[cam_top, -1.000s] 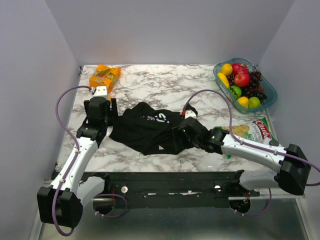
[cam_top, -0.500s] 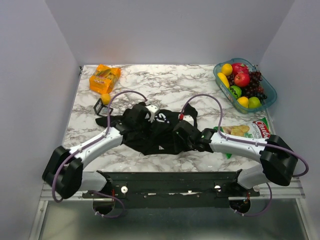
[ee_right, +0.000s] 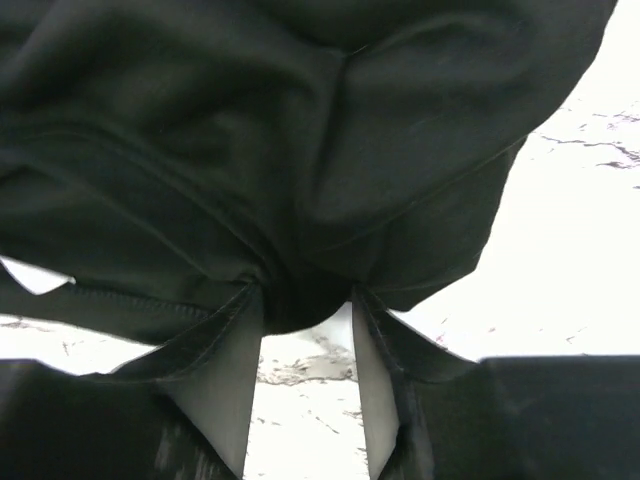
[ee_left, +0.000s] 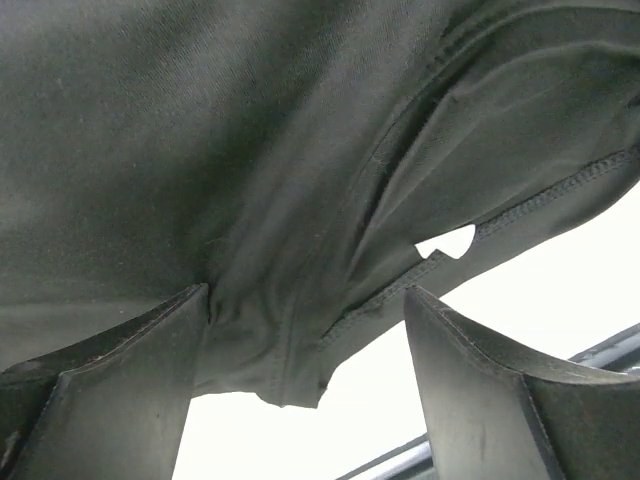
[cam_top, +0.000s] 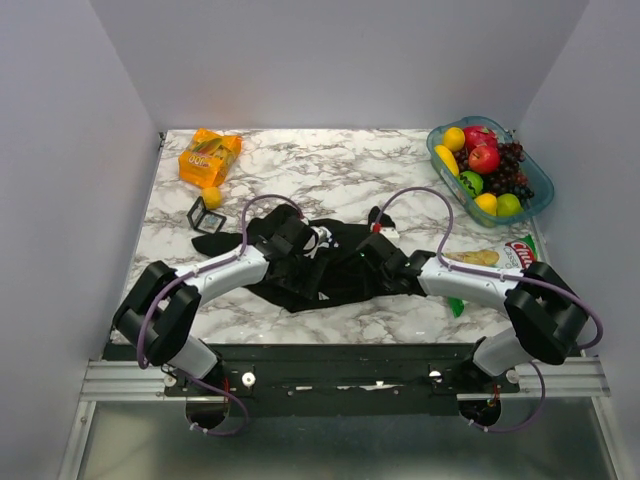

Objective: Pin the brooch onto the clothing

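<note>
The clothing (cam_top: 322, 282), a black T-shirt, lies crumpled on the middle of the marble table. My left gripper (cam_top: 312, 241) reaches onto its lower middle. In the left wrist view that gripper (ee_left: 307, 300) stands open around a hemmed edge of the clothing (ee_left: 250, 150); the cloth lies under both fingertips. My right gripper (cam_top: 377, 250) sits on the shirt's right side. In the right wrist view it (ee_right: 307, 290) has closed in on a gathered fold of the clothing (ee_right: 300, 130), which fills the gap between its fingertips. The brooch is out of view.
A fruit bowl (cam_top: 533, 204) stands at the back right, with a chips bag (cam_top: 508, 262) in front of it. At the back left lie an orange snack packet (cam_top: 208, 155), a small orange ball (cam_top: 211, 198) and a black wire-frame cube (cam_top: 205, 214).
My left arm has swung from the table's left side over onto the shirt. The right gripper's fingers have come together onto a fold of fabric, and the shirt has bunched between the grippers.
</note>
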### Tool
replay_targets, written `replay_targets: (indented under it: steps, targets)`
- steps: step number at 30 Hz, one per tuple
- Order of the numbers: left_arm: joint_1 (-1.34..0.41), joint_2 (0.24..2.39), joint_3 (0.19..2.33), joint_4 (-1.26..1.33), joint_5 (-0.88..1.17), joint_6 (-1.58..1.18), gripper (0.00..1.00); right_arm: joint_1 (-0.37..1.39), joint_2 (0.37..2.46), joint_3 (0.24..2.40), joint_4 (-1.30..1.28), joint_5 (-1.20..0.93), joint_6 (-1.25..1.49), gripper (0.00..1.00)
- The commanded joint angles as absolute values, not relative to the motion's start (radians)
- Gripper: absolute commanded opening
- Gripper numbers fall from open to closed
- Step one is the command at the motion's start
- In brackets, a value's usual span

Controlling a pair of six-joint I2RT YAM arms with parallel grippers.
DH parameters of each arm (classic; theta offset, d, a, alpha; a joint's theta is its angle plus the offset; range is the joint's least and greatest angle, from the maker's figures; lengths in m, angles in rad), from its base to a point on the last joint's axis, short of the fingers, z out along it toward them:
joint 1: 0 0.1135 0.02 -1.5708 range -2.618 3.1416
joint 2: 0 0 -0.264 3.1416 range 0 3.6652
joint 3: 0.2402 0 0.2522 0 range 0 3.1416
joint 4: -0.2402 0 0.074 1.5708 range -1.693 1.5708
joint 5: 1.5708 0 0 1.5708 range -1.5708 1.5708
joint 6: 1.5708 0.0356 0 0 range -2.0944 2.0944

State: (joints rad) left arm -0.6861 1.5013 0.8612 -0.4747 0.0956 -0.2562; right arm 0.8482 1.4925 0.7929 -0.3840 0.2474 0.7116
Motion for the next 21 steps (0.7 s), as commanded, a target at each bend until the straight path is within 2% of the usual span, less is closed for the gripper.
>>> replay_targets:
  steps: [1,2,5,7,14,19,21]
  targets:
    - [-0.729,1.502,0.81,-0.474,0.181,-0.415,0.85,0.827,1.508,0.775,-0.354,0.236,0.695,0.38]
    - [-0.739,1.499,0.79,-0.466,0.184,-0.432,0.85,0.816,1.499,0.772,-0.354,0.241,0.692,0.27]
    - [-0.778,1.471,0.766,-0.446,0.169,-0.491,0.85,0.778,1.477,0.765,-0.357,0.239,0.67,0.08]
    - [-0.811,1.439,0.75,-0.427,0.158,-0.524,0.85,0.755,1.467,0.768,-0.359,0.238,0.637,0.01]
    - [-0.981,1.37,0.646,-0.252,0.143,-0.735,0.85,0.622,1.468,0.889,-0.371,0.23,0.506,0.01]
    - [-1.101,1.425,0.615,0.085,0.155,-0.905,0.86,0.569,1.581,1.083,-0.371,0.184,0.404,0.01]
    - [-1.133,1.489,0.675,0.173,0.155,-0.914,0.86,0.555,1.632,1.155,-0.374,0.173,0.367,0.01]
